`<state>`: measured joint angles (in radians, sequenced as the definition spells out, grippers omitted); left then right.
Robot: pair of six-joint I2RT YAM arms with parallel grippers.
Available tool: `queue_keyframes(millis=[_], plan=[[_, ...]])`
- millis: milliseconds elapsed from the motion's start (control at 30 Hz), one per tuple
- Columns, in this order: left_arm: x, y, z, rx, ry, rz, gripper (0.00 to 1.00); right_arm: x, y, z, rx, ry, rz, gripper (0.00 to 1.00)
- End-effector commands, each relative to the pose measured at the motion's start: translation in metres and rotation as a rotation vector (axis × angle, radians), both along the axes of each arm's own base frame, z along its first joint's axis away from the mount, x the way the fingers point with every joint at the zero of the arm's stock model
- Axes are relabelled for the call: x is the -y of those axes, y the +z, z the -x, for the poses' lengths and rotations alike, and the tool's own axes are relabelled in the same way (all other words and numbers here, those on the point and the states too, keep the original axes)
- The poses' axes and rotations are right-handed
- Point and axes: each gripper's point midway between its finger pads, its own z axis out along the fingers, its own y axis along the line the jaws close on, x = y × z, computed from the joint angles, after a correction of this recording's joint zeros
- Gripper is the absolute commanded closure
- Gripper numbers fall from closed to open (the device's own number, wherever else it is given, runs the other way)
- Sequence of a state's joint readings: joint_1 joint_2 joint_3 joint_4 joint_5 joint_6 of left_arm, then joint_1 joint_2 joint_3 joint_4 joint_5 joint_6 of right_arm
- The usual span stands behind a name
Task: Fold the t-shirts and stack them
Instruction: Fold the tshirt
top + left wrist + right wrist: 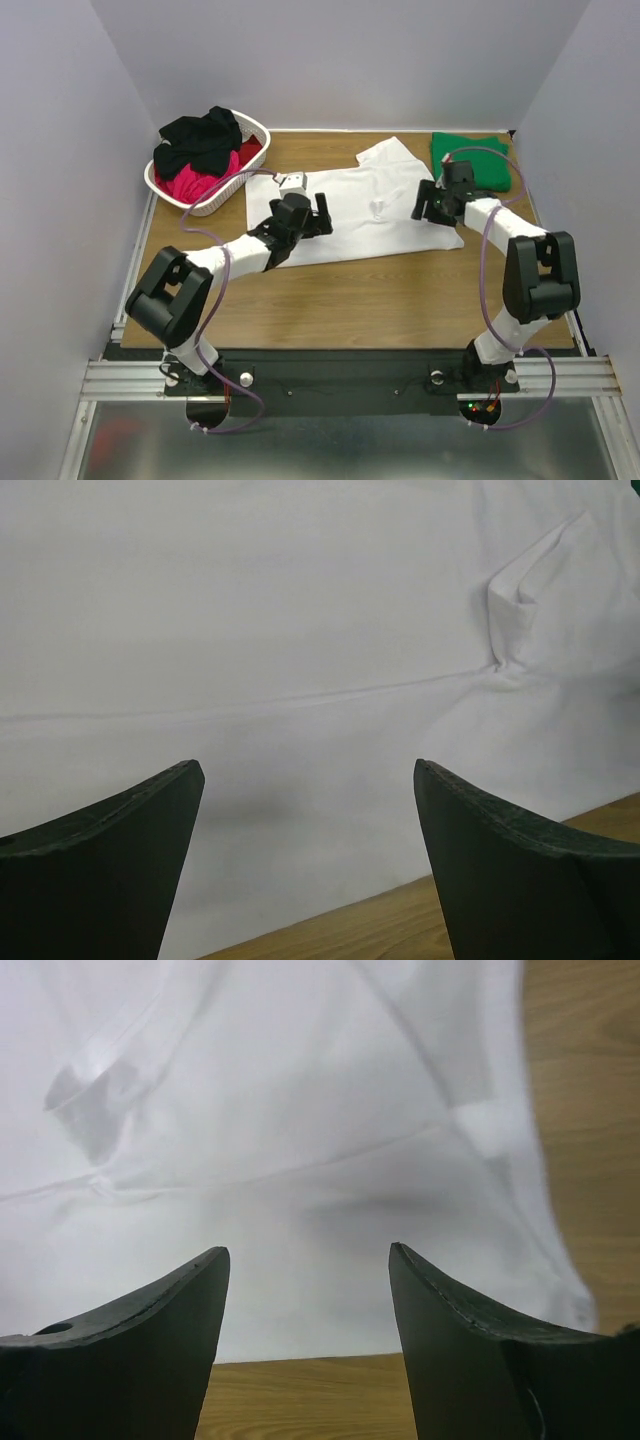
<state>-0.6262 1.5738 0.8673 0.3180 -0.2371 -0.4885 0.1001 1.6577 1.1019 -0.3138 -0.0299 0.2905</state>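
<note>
A large white t-shirt (pixel 370 215) lies spread on the wooden table, a sleeve sticking out at the back. My left gripper (pixel 308 212) is open over its left part; the left wrist view shows white cloth (pixel 300 660) between the spread fingers (pixel 120 860). My right gripper (pixel 428 203) is open over the shirt's right edge; the right wrist view shows the cloth (pixel 300 1140) and its hem beyond the fingers (pixel 470 1350). A folded green t-shirt (pixel 470 160) lies at the back right. Black (pixel 200 140) and red/pink (pixel 205 182) shirts are heaped in the basket.
A white plastic lattice basket (pixel 228 196) stands at the back left of the table. Bare wood (pixel 380 300) runs along the near side of the shirt. Grey walls close in the left, back and right.
</note>
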Motion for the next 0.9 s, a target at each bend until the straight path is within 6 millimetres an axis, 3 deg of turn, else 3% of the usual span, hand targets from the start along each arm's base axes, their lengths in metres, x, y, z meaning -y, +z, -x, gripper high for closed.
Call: queue_keyframes(millis=[0, 133, 300, 467, 567, 867], plan=[[0.02, 0.009, -0.013, 0.032, -0.033, 0.052, 0.01, -0.033, 0.0, -0.02, 0.036, 0.082, -0.021, 0.29], [0.024, -0.021, -0.01, -0.028, -0.048, 0.039, 0.01, -0.045, -0.022, -0.015, -0.014, 0.101, 0.003, 0.29], [0.017, -0.05, 0.002, -0.083, -0.047, 0.017, 0.01, -0.051, -0.052, 0.006, -0.095, 0.092, 0.013, 0.29], [0.005, -0.073, 0.018, -0.133, -0.04, -0.011, 0.02, -0.051, -0.079, 0.045, -0.193, 0.073, 0.01, 0.29], [-0.001, -0.081, 0.028, -0.153, -0.036, -0.02, 0.02, -0.051, -0.088, 0.068, -0.239, 0.071, 0.008, 0.29], [-0.019, -0.105, 0.064, -0.22, -0.032, -0.011, 0.02, -0.059, -0.087, 0.119, -0.321, 0.097, -0.059, 0.29]])
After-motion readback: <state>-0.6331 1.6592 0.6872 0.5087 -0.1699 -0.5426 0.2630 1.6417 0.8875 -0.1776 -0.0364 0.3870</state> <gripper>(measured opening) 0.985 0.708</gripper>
